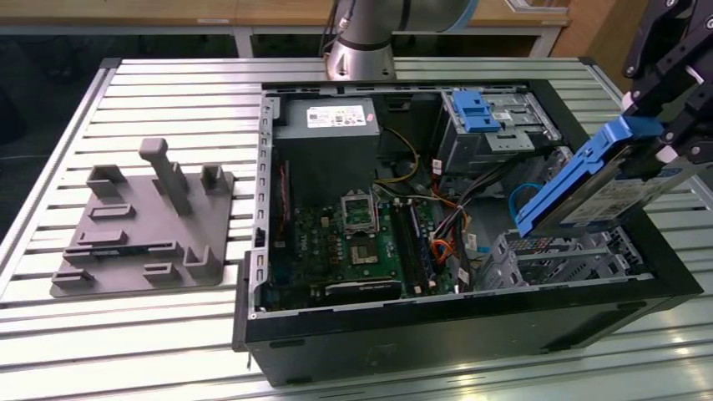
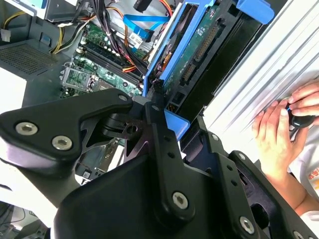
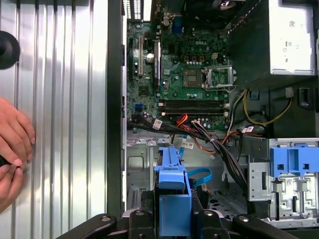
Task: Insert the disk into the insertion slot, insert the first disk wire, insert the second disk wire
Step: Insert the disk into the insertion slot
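Standing open on the slatted table (image 1: 167, 351), the computer case (image 1: 446, 338) exposes its bays from above. The gripper (image 1: 664, 140), jaws clamped on the blue carrier, holds the disk (image 1: 602, 192) tilted over the case's corner at the exterior view's right. It appears just clear of the insertion slot (image 1: 557, 259) beneath, presumably for edge-on alignment. Loose cables (image 1: 452, 230) crowd the slot's inner side. A person's hand (image 2: 276, 132) rests on the table beside the case wall.

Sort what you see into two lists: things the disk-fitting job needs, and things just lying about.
Job: disk, held in the jaws; slot.
Lying about: grey fixture; bay with blue latch; power supply; hand.
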Motion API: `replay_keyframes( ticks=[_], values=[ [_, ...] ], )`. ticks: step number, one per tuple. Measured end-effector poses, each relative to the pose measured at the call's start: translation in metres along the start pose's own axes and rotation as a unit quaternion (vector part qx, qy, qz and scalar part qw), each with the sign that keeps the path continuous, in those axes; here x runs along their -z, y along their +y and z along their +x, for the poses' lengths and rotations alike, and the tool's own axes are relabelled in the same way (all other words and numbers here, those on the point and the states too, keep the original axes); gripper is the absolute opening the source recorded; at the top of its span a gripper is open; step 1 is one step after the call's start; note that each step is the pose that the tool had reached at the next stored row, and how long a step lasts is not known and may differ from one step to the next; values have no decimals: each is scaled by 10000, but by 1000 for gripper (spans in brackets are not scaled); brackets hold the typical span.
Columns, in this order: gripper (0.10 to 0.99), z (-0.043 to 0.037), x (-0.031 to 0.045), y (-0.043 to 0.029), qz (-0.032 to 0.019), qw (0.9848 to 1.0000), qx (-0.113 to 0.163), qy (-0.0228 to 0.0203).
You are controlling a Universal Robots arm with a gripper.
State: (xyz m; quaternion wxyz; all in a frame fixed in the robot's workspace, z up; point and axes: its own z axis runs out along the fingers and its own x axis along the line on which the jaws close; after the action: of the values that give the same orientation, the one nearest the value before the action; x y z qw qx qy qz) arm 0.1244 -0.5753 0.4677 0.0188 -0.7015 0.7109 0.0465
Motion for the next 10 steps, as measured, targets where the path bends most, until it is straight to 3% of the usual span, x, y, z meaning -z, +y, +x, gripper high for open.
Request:
replay_keyframes(
  ticks=[10],
  values=[
    [361, 9, -46, -5, 0, 10000, 0, -3]
  ],
)
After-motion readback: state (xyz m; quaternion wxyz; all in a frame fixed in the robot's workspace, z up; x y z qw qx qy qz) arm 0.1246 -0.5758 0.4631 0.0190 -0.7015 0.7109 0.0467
